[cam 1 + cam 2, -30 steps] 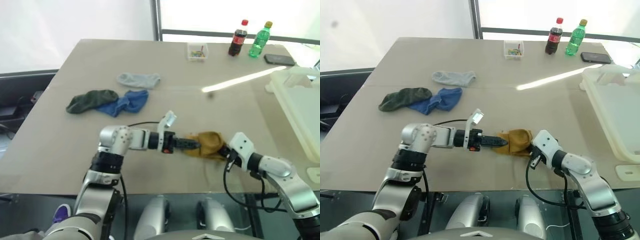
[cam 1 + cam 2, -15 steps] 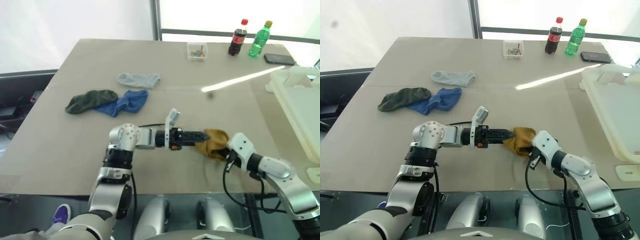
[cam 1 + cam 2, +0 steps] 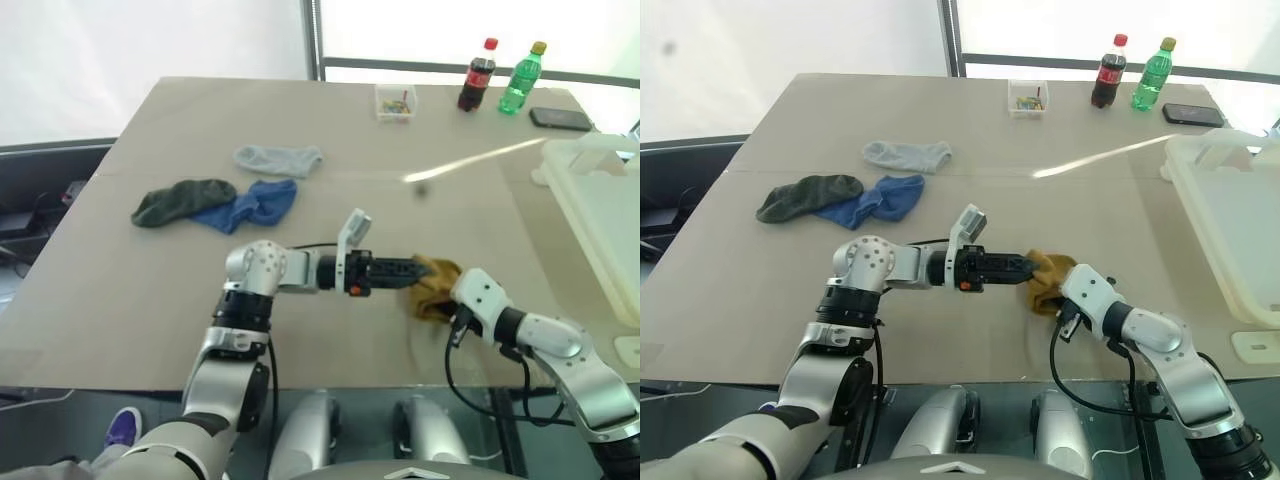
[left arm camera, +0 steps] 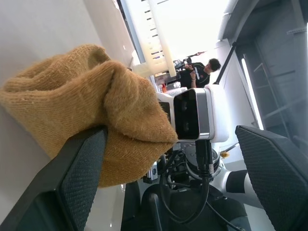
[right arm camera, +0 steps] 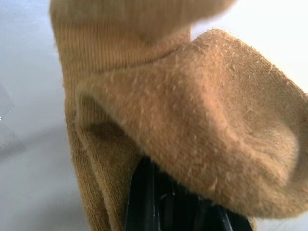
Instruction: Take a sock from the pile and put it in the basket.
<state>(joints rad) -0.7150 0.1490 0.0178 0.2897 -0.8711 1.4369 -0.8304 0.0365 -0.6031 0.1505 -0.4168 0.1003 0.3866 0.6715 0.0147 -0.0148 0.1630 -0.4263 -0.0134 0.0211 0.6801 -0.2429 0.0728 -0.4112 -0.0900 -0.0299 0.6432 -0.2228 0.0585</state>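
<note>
The mustard-yellow sock (image 3: 433,290) hangs bunched near the table's front edge, draped over my right gripper (image 3: 447,296), which is shut on it. The right wrist view shows the knit (image 5: 183,125) lying over the black fingers. My left gripper (image 3: 410,270) points level toward it from the left, open, with one finger (image 4: 72,187) against the sock (image 4: 91,130) and the other (image 4: 276,163) well apart. The pile lies at the mid-left of the table: a grey sock (image 3: 278,159), a dark green one (image 3: 180,200) and a blue one (image 3: 255,205). The white basket (image 3: 1200,222) stands at the right.
At the far edge of the table stand a small clear box (image 3: 395,102), a cola bottle (image 3: 477,76) and a green bottle (image 3: 520,78), with a dark phone (image 3: 560,118) beside them. A person (image 4: 199,72) stands far off in the left wrist view.
My left arm has swung to the right and a little up, following the sock. The sock has bunched up and shifted right against the right gripper, which has stayed in place.
</note>
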